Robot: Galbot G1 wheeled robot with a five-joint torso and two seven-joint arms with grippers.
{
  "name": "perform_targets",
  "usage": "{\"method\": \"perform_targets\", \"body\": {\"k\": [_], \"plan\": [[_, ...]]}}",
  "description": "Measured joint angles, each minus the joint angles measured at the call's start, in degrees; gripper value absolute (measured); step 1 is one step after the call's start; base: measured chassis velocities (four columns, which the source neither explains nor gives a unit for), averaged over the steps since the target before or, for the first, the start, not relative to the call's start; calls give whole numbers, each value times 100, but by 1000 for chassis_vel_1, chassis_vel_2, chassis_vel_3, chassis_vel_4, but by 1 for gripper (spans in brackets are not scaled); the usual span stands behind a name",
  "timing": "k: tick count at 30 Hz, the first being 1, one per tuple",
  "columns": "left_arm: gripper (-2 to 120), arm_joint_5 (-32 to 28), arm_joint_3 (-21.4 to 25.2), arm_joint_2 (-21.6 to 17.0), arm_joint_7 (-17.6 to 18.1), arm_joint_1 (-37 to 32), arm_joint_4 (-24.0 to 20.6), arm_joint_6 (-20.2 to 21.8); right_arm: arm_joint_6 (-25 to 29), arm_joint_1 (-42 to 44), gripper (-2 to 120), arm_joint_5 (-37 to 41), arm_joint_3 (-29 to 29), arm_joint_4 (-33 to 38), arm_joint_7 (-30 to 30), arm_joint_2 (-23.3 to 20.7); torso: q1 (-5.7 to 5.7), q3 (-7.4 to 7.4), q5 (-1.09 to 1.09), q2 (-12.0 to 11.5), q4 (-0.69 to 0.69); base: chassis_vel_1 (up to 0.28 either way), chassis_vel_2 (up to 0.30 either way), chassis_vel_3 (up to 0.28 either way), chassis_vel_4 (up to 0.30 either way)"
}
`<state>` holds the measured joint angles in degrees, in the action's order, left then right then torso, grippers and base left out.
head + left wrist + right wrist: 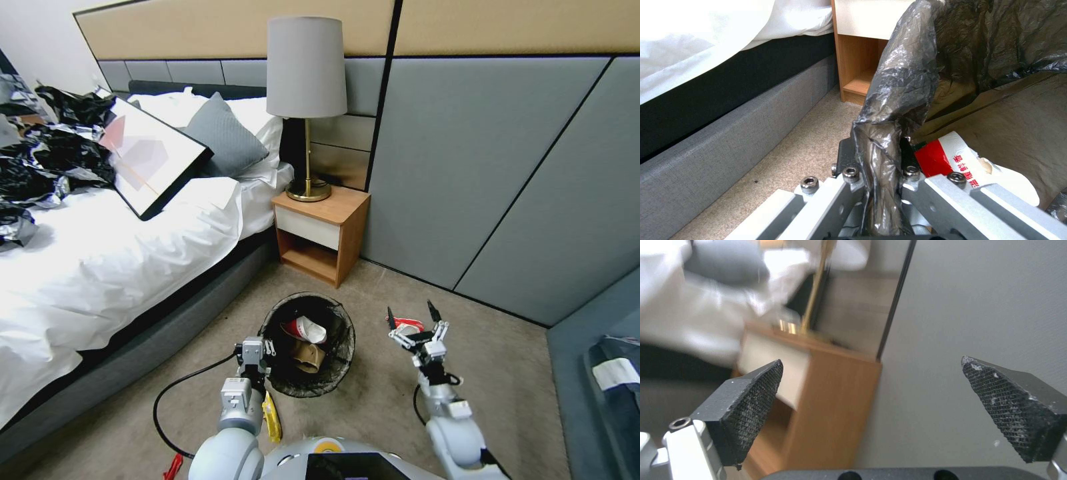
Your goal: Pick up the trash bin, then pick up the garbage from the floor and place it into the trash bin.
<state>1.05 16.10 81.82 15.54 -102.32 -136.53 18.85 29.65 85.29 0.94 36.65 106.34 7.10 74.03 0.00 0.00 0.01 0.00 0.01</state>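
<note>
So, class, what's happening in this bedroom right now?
A two-armed robot is tidying up beside the bed. Its left gripper is clamped on the bag-lined rim of the trash bin, which already holds a red-and-white wrapper and a brown paper bag. Its right gripper hangs open over the carpet, well above a red wrapper on the floor.

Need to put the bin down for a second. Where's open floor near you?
Bare carpet lies between the trash bin and the grey wall panels, past the open right gripper. The strip between bin, bed base and nightstand is tight: the left gripper and its cable crowd it.
</note>
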Motion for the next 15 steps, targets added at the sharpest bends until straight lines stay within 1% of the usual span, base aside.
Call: {"method": "perform_targets", "body": {"k": [1,3,5,6,7,8,9,11,15], "plan": [[0,0,0,0,0,0,0,0,0,0,100,0,0,0,0,0,0,0,0,0,0,0,0,0,0],[0,1,9,-1,-2,-4,-1,0,-428,-322,100,-107,73,-291,123,-248,0,0,1,0,0,0,0,0,0],[0,1,12,0,-2,-5,-1,0,-504,-383,100,-130,84,-359,146,-299,0,0,0,0,0,0,0,0,0],[0,2,20,-2,-3,-6,-1,0,-730,-628,100,-304,130,-691,279,-502,0,0,0,0,0,0,0,0,0],[0,3,21,-3,-4,-6,-1,0,-816,-751,100,-448,156,-885,365,-611,0,0,1,0,1,0,0,0,0],[0,3,21,-3,-4,-6,-1,0,-816,-751,100,-448,156,-885,365,-611,0,0,1,0,1,0,0,0,0],[0,3,30,-1,-5,-9,-4,0,-928,-942,100,-734,186,-1198,514,-785,0,0,1,0,-2,0,0,0,0],[0,3,36,2,-5,-12,-10,0,-949,-1004,100,-819,192,-1309,568,-840,0,0,0,0,-1,0,0,0,0],[0,2,65,-5,-4,-48,-46,0,-988,-1281,100,-1166,153,-1802,746,-1062,0,0,0,0,-1,0,0,0,0]]}}
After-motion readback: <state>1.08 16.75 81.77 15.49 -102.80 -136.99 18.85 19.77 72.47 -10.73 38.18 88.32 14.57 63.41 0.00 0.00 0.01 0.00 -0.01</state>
